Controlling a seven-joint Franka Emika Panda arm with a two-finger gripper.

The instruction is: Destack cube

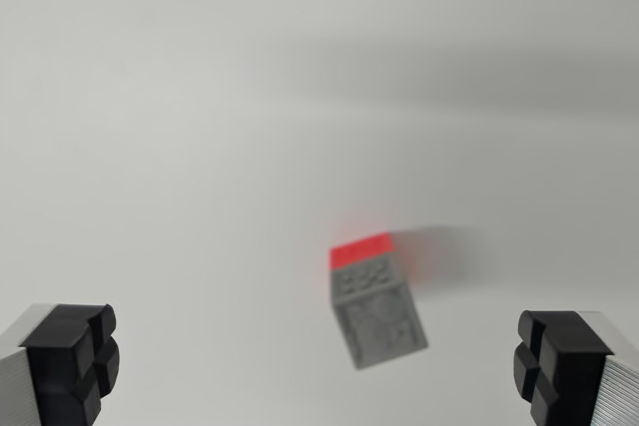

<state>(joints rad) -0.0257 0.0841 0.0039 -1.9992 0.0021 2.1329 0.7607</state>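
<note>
**Wrist view: cube stack below wide-spread fingers**

Wrist view looks down on a plain pale surface (200, 97), with the picture somewhat blurred. Slightly right of centre and in the lower half stands the cube stack (376, 296): a grey cube (379, 321) with a patterned, speckled face, and a red cube (361, 250) showing as a bright band along its upper edge. Which of the two lies on top cannot be told for certain from this angle, but they touch along one whole edge and read as one block. The block's long axis runs from the red end, at the upper left, to the grey end, at the lower right, so it sits tilted in the picture, leaning anticlockwise from straight up and down. A soft shadow (449, 251) spreads from the red end toward the wrist view's right.

The gripper (319, 371) hangs clear of the stack. Its two black fingertip pads (75, 361) sit at the bottom corners, one at the wrist view's left and one at the right, with the jaws spread wide and nothing between them. The stack lies between the two fingers, nearer the right one, and a little farther up the picture.
</note>
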